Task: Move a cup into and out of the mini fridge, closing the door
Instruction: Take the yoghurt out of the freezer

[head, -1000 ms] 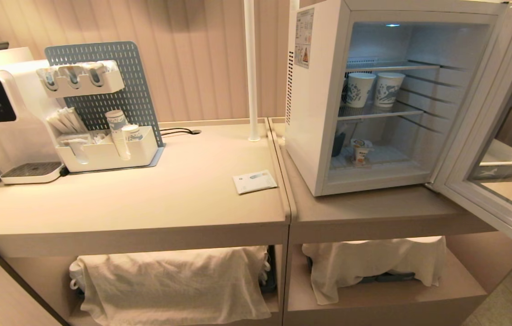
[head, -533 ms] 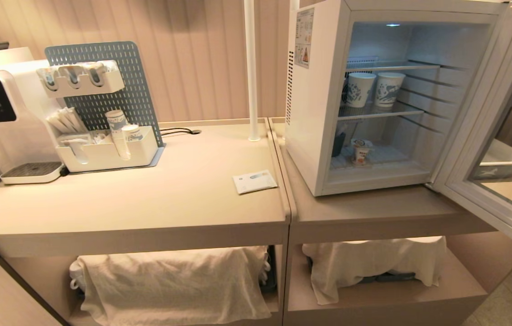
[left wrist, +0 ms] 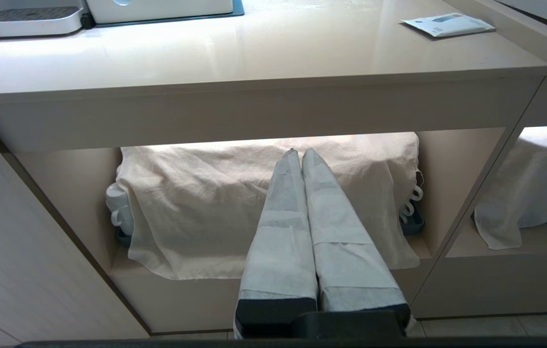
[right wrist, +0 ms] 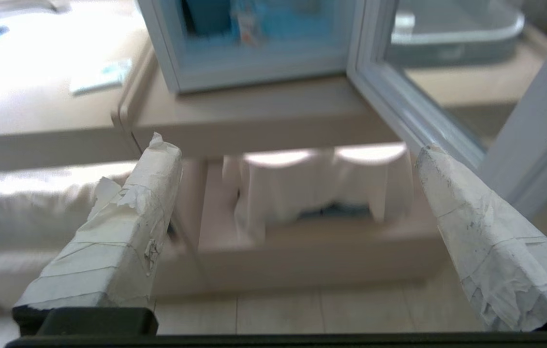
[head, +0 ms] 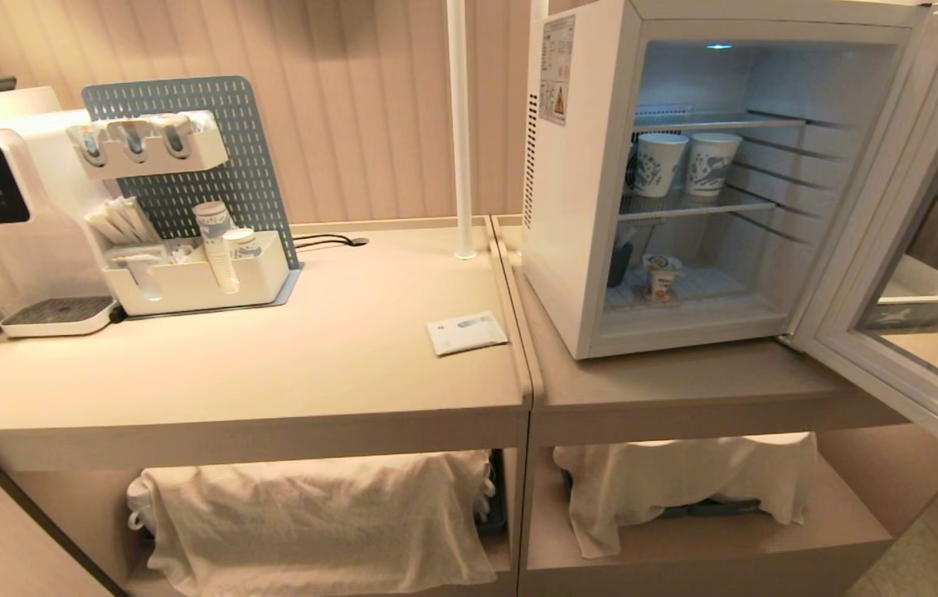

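I see the cup (head: 661, 279) on the mini fridge (head: 580, 207) floor, door (head: 891, 249) swung to 3 o'clock. My right gripper (right wrist: 292, 150) gapes empty; left gripper (left wrist: 301, 153) pressed together.

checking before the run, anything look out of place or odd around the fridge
Nothing spilled or broken. The mini fridge door stands wide open, the cup upright on its bottom shelf. A loose white packet lies at the counter edge.

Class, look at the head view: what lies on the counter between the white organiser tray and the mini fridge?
A flat white packet lies there, near the counter's seam; behind it stands a white pole.
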